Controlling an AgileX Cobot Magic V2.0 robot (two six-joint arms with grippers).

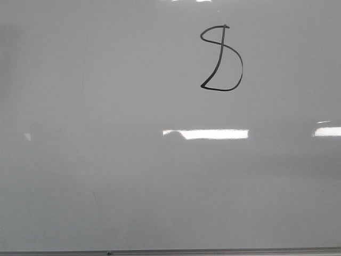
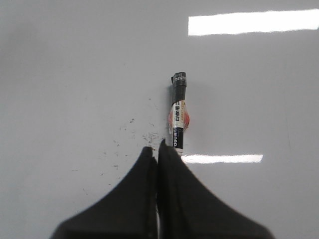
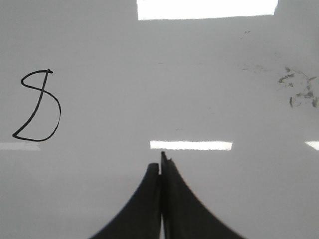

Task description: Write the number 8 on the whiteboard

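**Front view: lopsided 8 drawn on the board**

Front view filled by the whiteboard (image 1: 106, 160); the number 8 (image 1: 221, 58) upper right of centre, above a bright reflection. Left wrist view: left gripper (image 2: 158, 152) fingers pressed together, a marker (image 2: 178, 112) lying just beyond the tips. Right wrist view: right gripper (image 3: 161, 162) fingers pressed together, empty, well apart from the figure.

Whiteboard (image 1: 106, 160) glossy, smooth w/ faint scratches, thin metal edge; my fingers (image 2: 124, 199) matt black; marker (image 2: 178, 112) paper-labelled.
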